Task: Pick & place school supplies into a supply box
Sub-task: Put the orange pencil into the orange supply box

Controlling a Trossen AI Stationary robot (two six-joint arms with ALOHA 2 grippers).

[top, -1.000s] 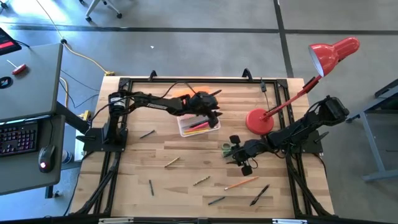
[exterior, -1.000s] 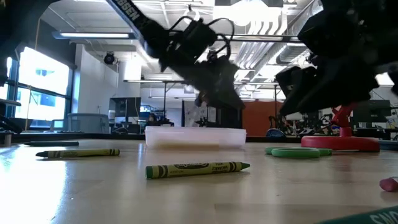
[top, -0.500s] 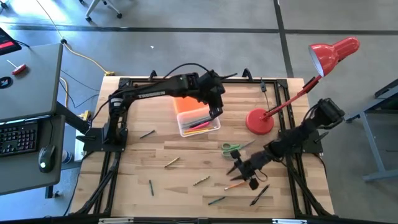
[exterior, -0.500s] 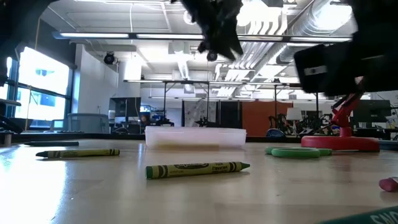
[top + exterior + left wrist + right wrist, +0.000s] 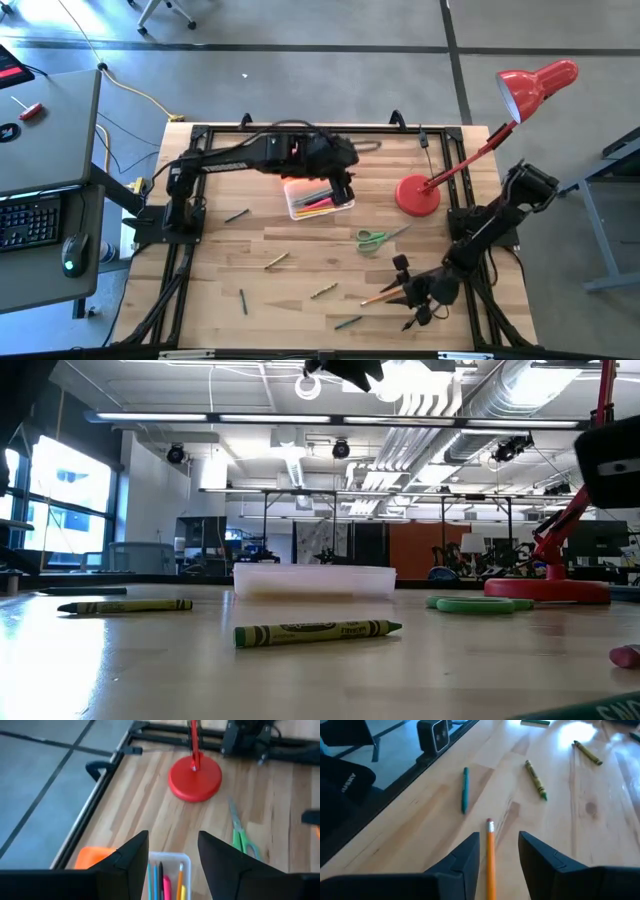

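The supply box [image 5: 319, 198], a clear case with several pens inside, stands mid-table, and its orange lid [image 5: 93, 856] lies at its far side. My left gripper [image 5: 340, 185] hangs open and empty high above the box [image 5: 168, 879]. Near the table's front right, my right gripper [image 5: 496, 851] is open and low. Its fingers stand on either side of an orange pencil [image 5: 490, 857] lying on the table [image 5: 385, 297], and I see no touch. Green-handled scissors [image 5: 375, 238] lie flat between the box and the pencil.
A red lamp's round base [image 5: 415, 193] stands right of the box. Loose crayons and pens lie over the near half: a green crayon [image 5: 318, 631], a yellow one [image 5: 276, 260], a green pen [image 5: 465, 795] and a dark marker [image 5: 415, 320] by my right gripper.
My left gripper has risen from just over the box, up past the top of the low view, staying open. My right gripper has swung from beside the scissors toward the table's near edge and now stands around the orange pencil. The scissors lie where they were.
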